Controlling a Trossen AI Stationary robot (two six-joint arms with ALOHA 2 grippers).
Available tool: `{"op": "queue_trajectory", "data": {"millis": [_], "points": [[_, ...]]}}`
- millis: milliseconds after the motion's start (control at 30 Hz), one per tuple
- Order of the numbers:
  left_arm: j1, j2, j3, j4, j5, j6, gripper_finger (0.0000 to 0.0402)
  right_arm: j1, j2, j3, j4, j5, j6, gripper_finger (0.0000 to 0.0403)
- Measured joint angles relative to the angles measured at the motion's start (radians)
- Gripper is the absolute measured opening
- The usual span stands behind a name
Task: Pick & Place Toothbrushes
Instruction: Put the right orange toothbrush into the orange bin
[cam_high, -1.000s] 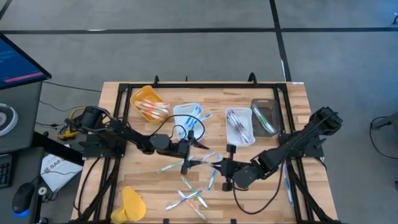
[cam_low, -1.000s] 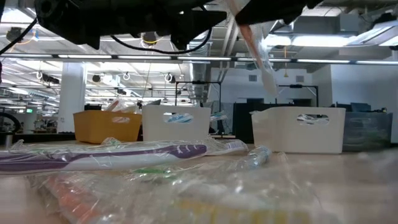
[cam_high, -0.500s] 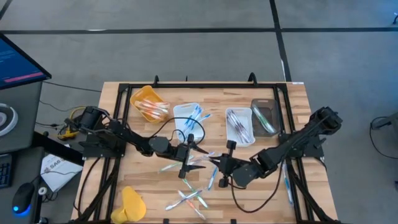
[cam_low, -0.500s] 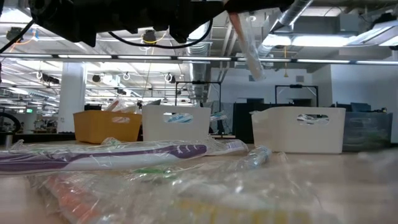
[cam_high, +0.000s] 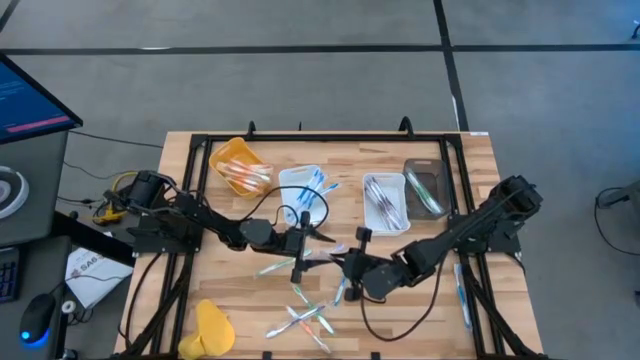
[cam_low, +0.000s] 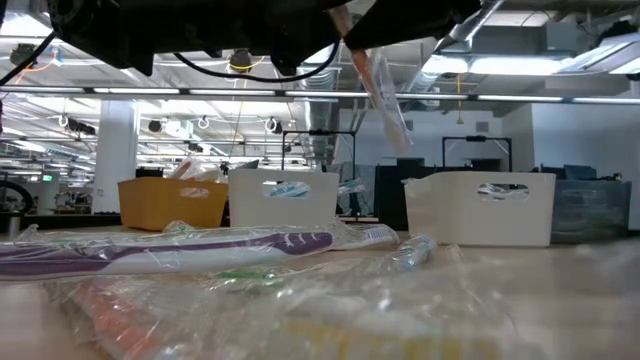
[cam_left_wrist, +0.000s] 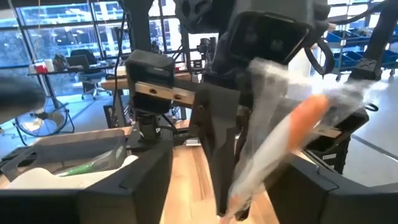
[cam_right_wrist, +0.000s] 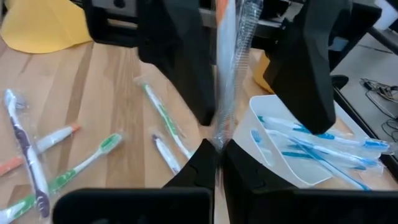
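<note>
On the wooden worktop (cam_high: 200, 290), taking the white tray (cam_high: 303, 187) of blue-handled brushes as the landmark, a yellow tray (cam_high: 238, 166) with orange-accented brushes sits just to its left. A yellow cloth-like thing (cam_high: 214, 326) lies well below and left of the white tray, near the worktop's front edge.

The left claw (cam_high: 312, 243) hovers just below the white tray, its fingers (cam_left_wrist: 214, 162) standing apart on either side of a wrapped orange-handled toothbrush (cam_high: 340, 248) and not yet closed on it. In the left wrist view that brush (cam_left_wrist: 280, 155) crosses the gap between the fingers in its clear wrapper.

The right claw (cam_high: 352, 262) is below and to the right of the white tray, clamped together on the lower end of the same brush (cam_right_wrist: 227, 68), which stands up from its fingertips. In the low view the brush (cam_low: 378, 85) hangs tilted in the air above the worktop.

Loose wrapped toothbrushes (cam_high: 305, 318), green, orange and purple, are scattered on the worktop below the white tray, near the front edge.

Right of the white tray stands a second white tray (cam_high: 384, 202) holding grey-handled brushes, and just beyond that a dark tray (cam_high: 425, 187) with a green brush in it.
</note>
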Motion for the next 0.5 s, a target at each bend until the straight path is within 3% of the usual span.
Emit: {"op": "queue_trajectory", "data": {"millis": [167,500], "points": [[0.000,0.000,0.000,-0.013,0.000,-0.005,0.0174,0.000,0.000,0.001,-0.002,0.000,0.002,0.0012],[-0.002,0.000,0.000,-0.037,0.007,0.018,0.0020,-0.001,0.000,0.001,-0.005,-0.031,0.038,0.0030]]}}
